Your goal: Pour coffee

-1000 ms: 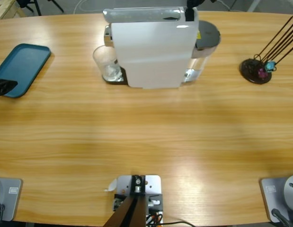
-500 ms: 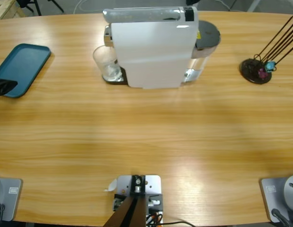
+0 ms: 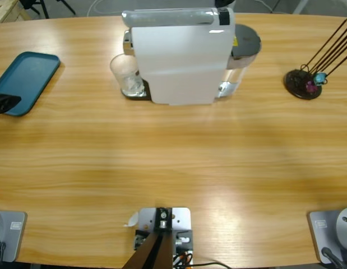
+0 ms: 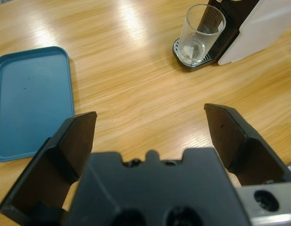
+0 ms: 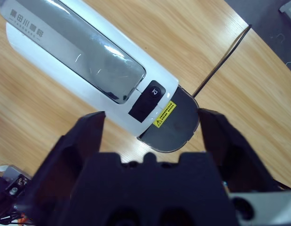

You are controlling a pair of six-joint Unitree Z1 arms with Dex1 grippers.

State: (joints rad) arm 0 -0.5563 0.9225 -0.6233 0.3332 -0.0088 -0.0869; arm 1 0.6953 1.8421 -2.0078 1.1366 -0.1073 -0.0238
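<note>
My left gripper [image 4: 150, 127] hung with its jaws spread wide and nothing between them, above the bare wood of the tabletop [image 3: 173, 162]. Ahead of it lay a blue tray [image 4: 30, 101], flat on the wood on one side, and farther off a clear glass [image 4: 200, 34] that stood upright on the dark drip grate of the white coffee machine [image 4: 267, 23]. No coffee showed in the glass, only its clear, thick bottom. In the high view the glass [image 3: 126, 75] stood just beside the machine [image 3: 179, 56], touching its base, with the tray [image 3: 24, 81] well apart near the table's edge, where a black tip of my left gripper [image 3: 5, 103] showed beside it.

My right gripper [image 5: 152, 136] was likewise wide open and empty, held above the machine and looking down on its glossy lid, a black button [image 5: 149, 98] and the grey cap of the water tank [image 5: 176, 125]. A dark stand with thin sticks [image 3: 308, 78] stood near the far right of the tabletop.
</note>
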